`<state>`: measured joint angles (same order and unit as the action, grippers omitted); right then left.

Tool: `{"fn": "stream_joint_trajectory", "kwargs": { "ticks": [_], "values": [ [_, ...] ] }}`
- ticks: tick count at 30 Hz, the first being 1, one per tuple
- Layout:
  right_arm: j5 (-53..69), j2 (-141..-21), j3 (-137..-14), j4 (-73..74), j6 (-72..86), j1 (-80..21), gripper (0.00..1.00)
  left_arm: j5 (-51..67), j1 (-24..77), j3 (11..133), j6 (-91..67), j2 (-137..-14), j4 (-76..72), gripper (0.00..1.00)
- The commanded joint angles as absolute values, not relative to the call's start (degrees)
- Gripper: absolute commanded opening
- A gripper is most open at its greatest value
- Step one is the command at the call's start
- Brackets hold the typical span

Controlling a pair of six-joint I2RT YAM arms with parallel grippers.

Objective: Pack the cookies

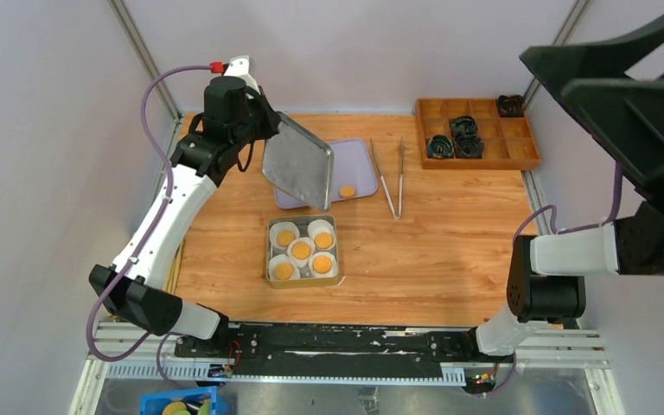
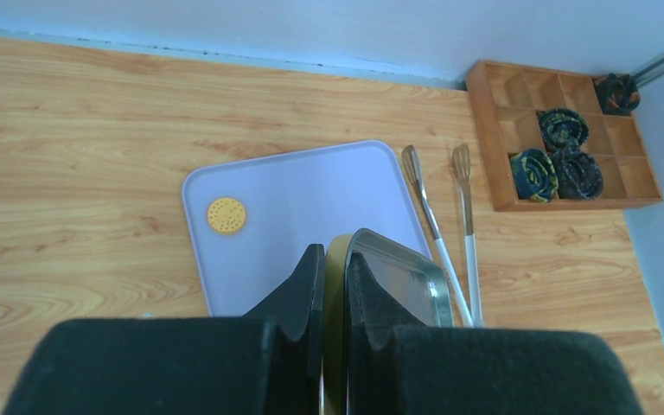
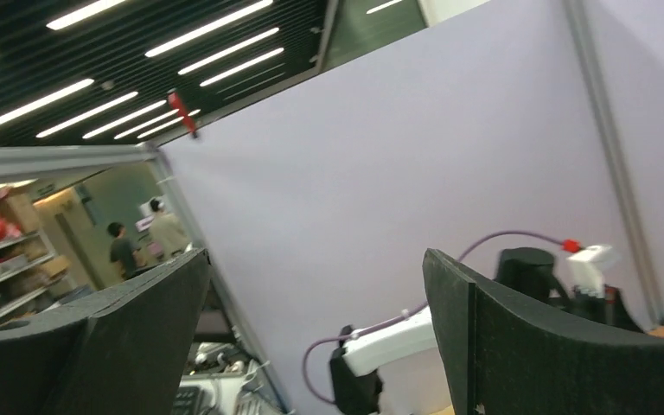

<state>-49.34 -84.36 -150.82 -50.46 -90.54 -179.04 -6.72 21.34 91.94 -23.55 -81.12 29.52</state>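
Your left fingers (image 2: 303,290) are pinching the rim of the metal lid (image 1: 298,164), so the left gripper (image 2: 333,259) holds it tilted on edge in the air over the near left part of the lavender tray (image 2: 311,194). Your right gripper (image 3: 316,259) hangs high off to the right, its fingers spread wide with nothing between them, facing the wall and not the work.

On the table (image 1: 450,251), the wooden organiser (image 1: 484,164) sits at the far right with dark coiled items in some compartments. The tray lies far of centre, the open tin (image 1: 269,249) just near of it, and the tongs (image 1: 383,179) just right of the tray. Five cookies (image 1: 301,250) sit in white paper liners inside the tin. One loose cookie (image 2: 226,215) lies alone on the tray, apart from everything.

Expect that cookie to be light, thin and stiff, and likely brittle. Take it by the edge across its width with a gentle squeeze. Lying flat on a smooth tray, it may skid before a fingertip gets under it.

From above, the lid hides part of the tray. The white patch at the tin's near right corner may be a free liner, but it is too small to tell. Your left wrist view misses the tin, and your right wrist view shows barely any table.
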Motion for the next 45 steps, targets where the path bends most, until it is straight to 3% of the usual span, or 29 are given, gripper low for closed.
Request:
{"fn": "stream_joint_trajectory", "kwargs": {
  "ticks": [1, 6, 11, 13, 16, 19, 25, 31, 38, 42, 45],
  "values": [
    [-47.54, -85.74, -152.57, -53.96, -107.31, -178.38, 0.99, -7.86, 21.62, 92.91, -22.68, -78.51, 29.57, 0.01],
    [-53.19, -78.03, -139.67, -60.43, -114.04, -177.99, 0.99, -7.79, 21.68, 92.9, -22.7, -77.93, 29.56, 0.01],
    [-51.22, -85.93, -146.97, -55.56, -111.27, -177.81, 0.99, -8.72, 21.69, 93.42, -21.43, -78.15, 30.17, 0.02],
    [-51.22, -88.75, -148.29, -44.78, -101.8, -169.49, 0.99, -9.19, 21.71, 93.43, -21.11, -78.27, 30.3, 0.02],
    [-52.28, -94.42, -159.2, -16.88, -71.81, -154.03, 0.99, -9.11, 21.71, 93.04, -20.94, -78.45, 30.28, 0.02],
    [-50.05, -88.74, -147.06, -29.81, -69.35, -152.48, 0.99, -9.29, 21.71, 92.49, -20.52, -78.42, 30.28, 0.02],
    [-54.12, -91.23, -149.91, -25.26, -64.23, -139.44, 0.99, -8.77, 21.71, 91.98, -19.77, -77.4, 30.23, 0.01],
    [-67.44, -97.91, -152.46, -26.28, -71.97, -122.24, 0.99, -9.95, 21.71, 91.17, -19.2, -75.88, 30.08, 0.02],
    [-85.11, -99.04, -138.52, -26.37, -83.75, -87.83, 1.0, -9.88, 21.71, 89.85, -19.12, -74.71, 30.09, 0.02],
    [-87.78, -99.44, -125.63, -41.06, -97.58, -79.1, 1.0, -9.96, 21.71, 89.05, -18.47, -74.69, 30.91, 0.02],
    [-87.86, -96.98, -117.51, -67.67, -112.87, -76.75, 1.0, -10.49, 21.71, 87.74, -18.28, -74.39, 31.49, 0.01]
  ]
}}
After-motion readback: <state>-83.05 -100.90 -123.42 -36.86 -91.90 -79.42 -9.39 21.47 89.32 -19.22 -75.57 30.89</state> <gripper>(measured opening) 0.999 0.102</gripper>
